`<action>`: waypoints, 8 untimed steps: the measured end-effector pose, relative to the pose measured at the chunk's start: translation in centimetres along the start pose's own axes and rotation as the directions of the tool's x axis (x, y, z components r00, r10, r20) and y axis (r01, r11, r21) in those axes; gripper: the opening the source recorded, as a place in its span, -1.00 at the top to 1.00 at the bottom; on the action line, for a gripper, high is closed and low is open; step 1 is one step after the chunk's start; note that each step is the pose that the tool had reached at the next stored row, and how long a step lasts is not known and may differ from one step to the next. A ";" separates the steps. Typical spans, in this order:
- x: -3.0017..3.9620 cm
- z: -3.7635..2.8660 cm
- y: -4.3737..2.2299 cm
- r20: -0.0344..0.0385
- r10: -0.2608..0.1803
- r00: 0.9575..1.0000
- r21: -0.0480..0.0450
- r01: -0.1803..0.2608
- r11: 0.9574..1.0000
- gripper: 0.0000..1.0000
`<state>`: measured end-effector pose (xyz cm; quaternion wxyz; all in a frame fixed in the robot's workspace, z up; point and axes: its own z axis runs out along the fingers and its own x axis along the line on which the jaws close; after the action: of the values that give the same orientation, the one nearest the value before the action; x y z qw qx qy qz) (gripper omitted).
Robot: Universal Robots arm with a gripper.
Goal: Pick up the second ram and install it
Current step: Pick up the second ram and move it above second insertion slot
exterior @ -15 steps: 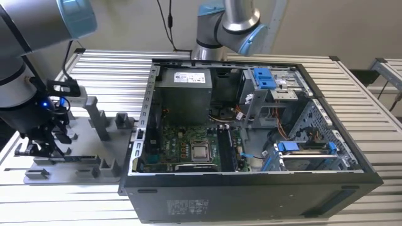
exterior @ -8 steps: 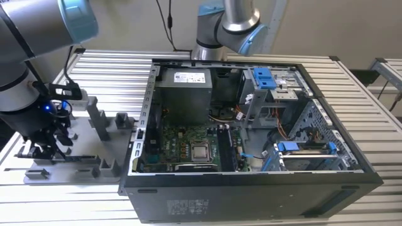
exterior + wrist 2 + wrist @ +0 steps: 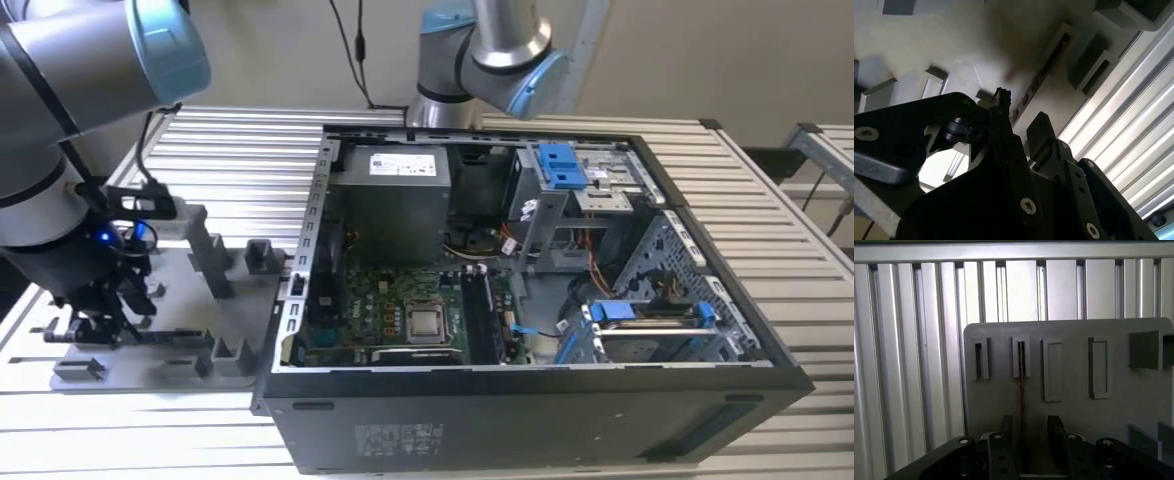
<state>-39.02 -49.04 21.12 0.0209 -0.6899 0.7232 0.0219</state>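
1. In the exterior view the arm bends down at the exterior view's left, with its wrist pointing straight down.
2. The gripper hangs low over a grey tray with upright posts, which lies on a slatted metal table.
3. Both wrist views show the gripper with its fingers spread. They are not pressed onto anything.
4. The memory stick stands on edge in a tray slot, directly below the gripper. It runs between the two fingers, nearer one of them, with a clear gap to the other.
5. Beyond the fingertips the stick reaches on into a small raised holder on the tray.
6. An open computer case sits just beside the tray, off to the gripper's side. The gripper is well apart from the case's inside.
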 end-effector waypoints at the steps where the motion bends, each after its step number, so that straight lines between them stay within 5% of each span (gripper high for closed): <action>1: 0.01 0.10 0.04 0.000 -0.005 1.000 0.000 0.005 1.000 0.15; 8: 0.08 0.92 0.34 0.000 -0.033 0.999 0.000 0.033 0.999 0.15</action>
<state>-39.36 -49.05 20.20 0.0211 -0.7019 0.7117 0.0217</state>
